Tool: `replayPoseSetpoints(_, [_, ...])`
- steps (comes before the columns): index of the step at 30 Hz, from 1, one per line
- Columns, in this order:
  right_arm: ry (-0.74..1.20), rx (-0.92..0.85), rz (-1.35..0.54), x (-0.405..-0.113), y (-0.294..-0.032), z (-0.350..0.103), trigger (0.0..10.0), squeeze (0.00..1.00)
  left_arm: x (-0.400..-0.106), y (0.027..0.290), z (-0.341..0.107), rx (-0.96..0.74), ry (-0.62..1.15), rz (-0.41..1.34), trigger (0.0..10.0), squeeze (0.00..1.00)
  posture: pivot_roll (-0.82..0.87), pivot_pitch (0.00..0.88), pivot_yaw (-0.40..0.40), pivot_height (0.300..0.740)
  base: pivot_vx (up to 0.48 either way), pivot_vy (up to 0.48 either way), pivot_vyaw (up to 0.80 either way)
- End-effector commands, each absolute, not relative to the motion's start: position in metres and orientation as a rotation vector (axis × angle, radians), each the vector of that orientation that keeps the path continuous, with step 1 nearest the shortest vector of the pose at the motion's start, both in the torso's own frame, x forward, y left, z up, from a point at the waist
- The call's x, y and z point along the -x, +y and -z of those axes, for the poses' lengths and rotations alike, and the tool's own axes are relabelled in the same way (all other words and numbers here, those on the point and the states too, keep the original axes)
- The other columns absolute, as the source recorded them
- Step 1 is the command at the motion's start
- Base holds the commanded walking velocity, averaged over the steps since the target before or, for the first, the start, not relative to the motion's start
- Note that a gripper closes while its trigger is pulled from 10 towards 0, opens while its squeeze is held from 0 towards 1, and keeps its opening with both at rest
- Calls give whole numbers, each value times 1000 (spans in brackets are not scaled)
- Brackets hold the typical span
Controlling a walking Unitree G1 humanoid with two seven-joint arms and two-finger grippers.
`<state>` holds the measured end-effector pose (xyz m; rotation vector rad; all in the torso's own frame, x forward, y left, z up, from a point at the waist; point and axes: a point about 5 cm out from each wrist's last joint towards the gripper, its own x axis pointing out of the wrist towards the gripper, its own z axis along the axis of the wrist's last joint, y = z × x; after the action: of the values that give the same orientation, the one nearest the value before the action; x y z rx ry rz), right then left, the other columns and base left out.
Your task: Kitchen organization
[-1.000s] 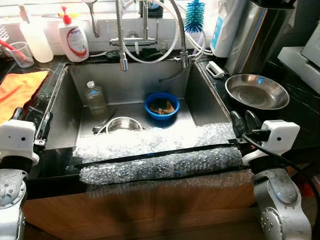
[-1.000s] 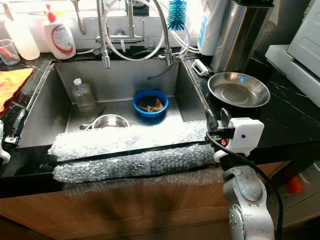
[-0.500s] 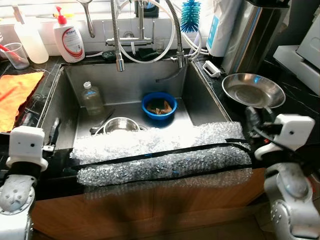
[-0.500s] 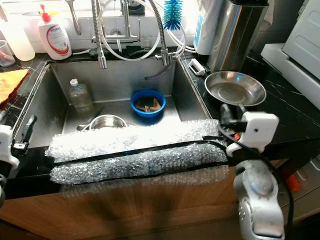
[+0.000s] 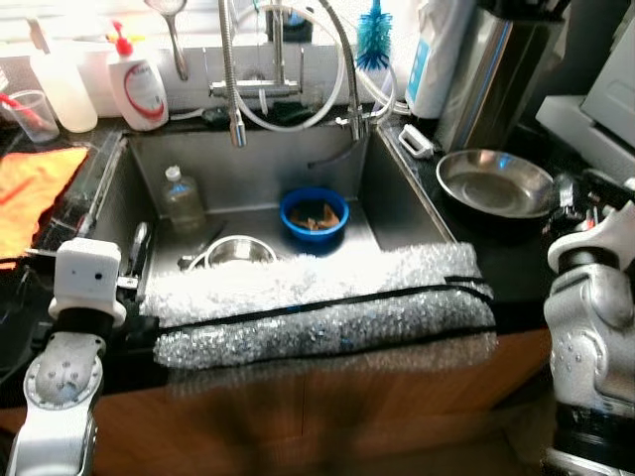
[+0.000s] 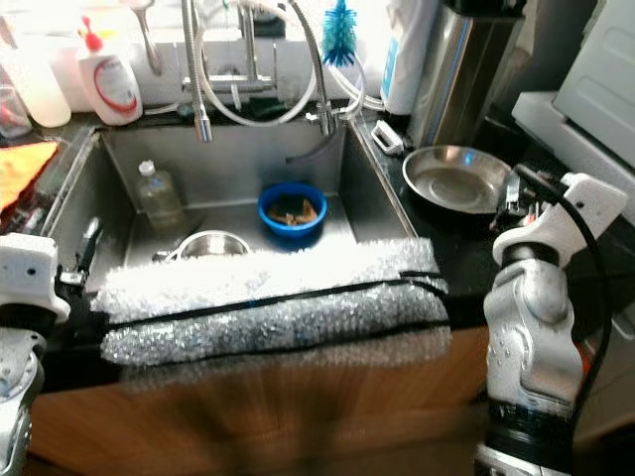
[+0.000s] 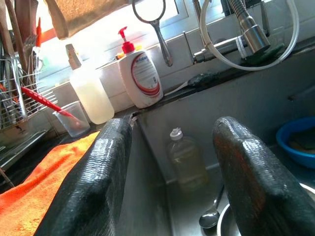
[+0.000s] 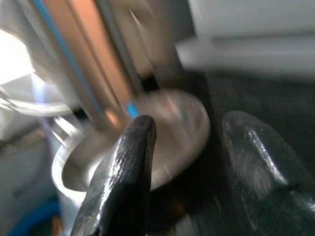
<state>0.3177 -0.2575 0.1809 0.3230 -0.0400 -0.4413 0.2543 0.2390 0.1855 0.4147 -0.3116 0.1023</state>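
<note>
A steel sink (image 5: 268,164) holds a blue bowl (image 5: 314,213) with scraps, a small steel bowl (image 5: 238,251), a plastic bottle (image 5: 182,196) and a spoon (image 7: 211,214). A shallow steel dish (image 5: 493,182) rests on the dark counter to the sink's right. My left gripper (image 5: 139,246) hovers at the sink's left rim, open and empty, pointing toward the bottle (image 7: 186,160). My right gripper (image 6: 516,190) is raised just right of the steel dish (image 8: 147,142), open with nothing between its fingers.
Bubble wrap (image 5: 317,297) pads the sink's front edge. A pull-down faucet (image 5: 235,89), a soap bottle (image 5: 142,84) and a blue brush (image 5: 374,45) line the back. An orange cloth (image 5: 35,188) lies on the left counter. A tall steel canister (image 5: 496,69) stands behind the dish.
Both arms have moved. My left gripper has come in over the sink's left rim; my right gripper has swung outward to beside the steel dish. The camera has shifted slightly.
</note>
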Motion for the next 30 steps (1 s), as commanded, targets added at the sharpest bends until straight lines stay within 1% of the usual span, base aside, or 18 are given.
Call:
replayPoseSetpoints(1, [21, -343, 461, -323, -260, -177, 10000, 0, -258, 236, -188, -418, -315, -103, 10000, 0, 45, 0, -29, 740, 0, 0, 0])
replayPoseSetpoints(3, [22, -409, 446, -330, -258, -178, 10000, 0, -258, 235, -189, -429, -317, -96, 10000, 0, 50, 2, -26, 740, 0, 0, 0])
replayPoseSetpoints(4, [23, -417, 420, -336, -257, -179, 10000, 35, -259, 235, -190, -429, -317, -96, 10000, 0, 48, 6, -24, 740, 0, 0, 0])
replayPoseSetpoints(5, [25, -407, 420, -337, -257, -179, 10000, 859, -260, 235, -190, -429, -317, -96, 10000, 0, 47, 10, -22, 740, 0, 0, 0])
replayPoseSetpoints(6, [38, -404, 425, -340, -258, -178, 10000, 1000, -261, 234, -190, -429, -318, -97, 10000, 0, 50, 12, -21, 740, 0, 0, 0])
replayPoseSetpoints(11, [36, -419, 439, -350, -261, -185, 10000, 1000, -263, 233, -192, -423, -328, -103, 10000, 0, 49, 20, -18, 740, 0, 0, 0])
replayPoseSetpoints(12, [34, -427, 446, -352, -263, -186, 10000, 0, -263, 232, -191, -423, -328, -100, 10000, 0, 49, 22, -19, 740, 0, 0, 0])
replayPoseSetpoints(20, [23, -549, 463, -366, -265, -192, 10000, 0, -266, 230, -193, -418, -335, -98, 10000, 0, 55, 32, -13, 740, 0, 0, 0])
replayPoseSetpoints(22, [13, -618, 469, -371, -265, -194, 10000, 0, -267, 230, -193, -418, -337, -98, 10000, 0, 57, 32, -11, 740, 0, 0, 0])
replayPoseSetpoints(30, [-8, -651, 517, -377, -272, -201, 10000, 0, -268, 229, -194, -417, -341, -98, 10000, 0, 54, 34, -10, 740, 0, 0, 0])
